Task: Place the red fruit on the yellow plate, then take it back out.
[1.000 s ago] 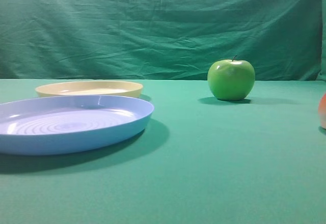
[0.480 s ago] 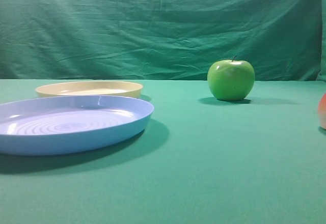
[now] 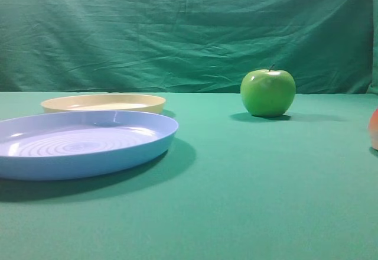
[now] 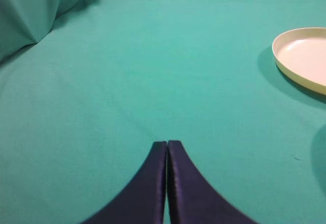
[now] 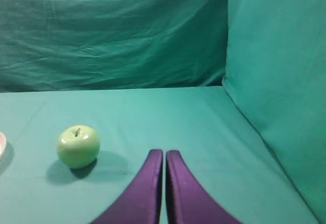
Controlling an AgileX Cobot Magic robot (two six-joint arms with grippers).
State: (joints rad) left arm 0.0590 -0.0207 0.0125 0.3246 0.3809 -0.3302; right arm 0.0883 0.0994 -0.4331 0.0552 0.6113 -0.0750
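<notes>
Only a sliver of the red fruit (image 3: 374, 127) shows, resting on the green cloth at the right edge of the exterior view. The pale yellow plate (image 3: 103, 102) lies at the back left, behind the blue plate; its rim also shows in the left wrist view (image 4: 300, 58), far right of my left gripper. My left gripper (image 4: 166, 143) is shut with nothing in it, over bare cloth. My right gripper (image 5: 164, 152) is shut and holds nothing; the red fruit is out of its view. Neither gripper appears in the exterior view.
A large light blue plate (image 3: 82, 145) with ringed floor sits front left, partly in front of the yellow one. A glossy green apple (image 3: 267, 91) stands at the back right, left of my right gripper (image 5: 78, 146). Green cloth backdrop walls rise behind and at both sides.
</notes>
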